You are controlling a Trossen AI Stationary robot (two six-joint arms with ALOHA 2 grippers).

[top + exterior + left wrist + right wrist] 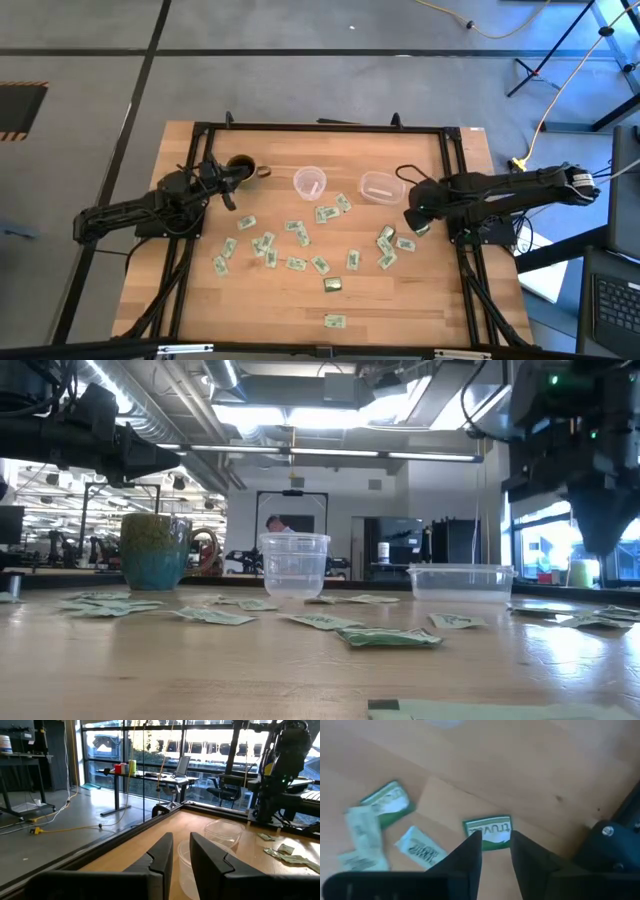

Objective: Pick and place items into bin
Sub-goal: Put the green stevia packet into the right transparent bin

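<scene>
Several small green-and-white packets (296, 232) lie flat on the wooden table, among them one darker olive-gold packet (333, 285). My right gripper (496, 840) hangs over the right part of the table, fingers pointing down and open with a narrow gap. It is just above one packet (489, 831) and clear of the table in the low view (605, 535). My left gripper (181, 851) waits level beside the mug (241, 167), slightly open and holding nothing.
A clear cup (310, 182) and a clear shallow container (380, 187) stand upright at the far middle of the table. A black frame (320, 128) runs around the table's edges. More packets (370, 825) lie beside the one under my right gripper. One packet (334, 321) lies alone near the near edge.
</scene>
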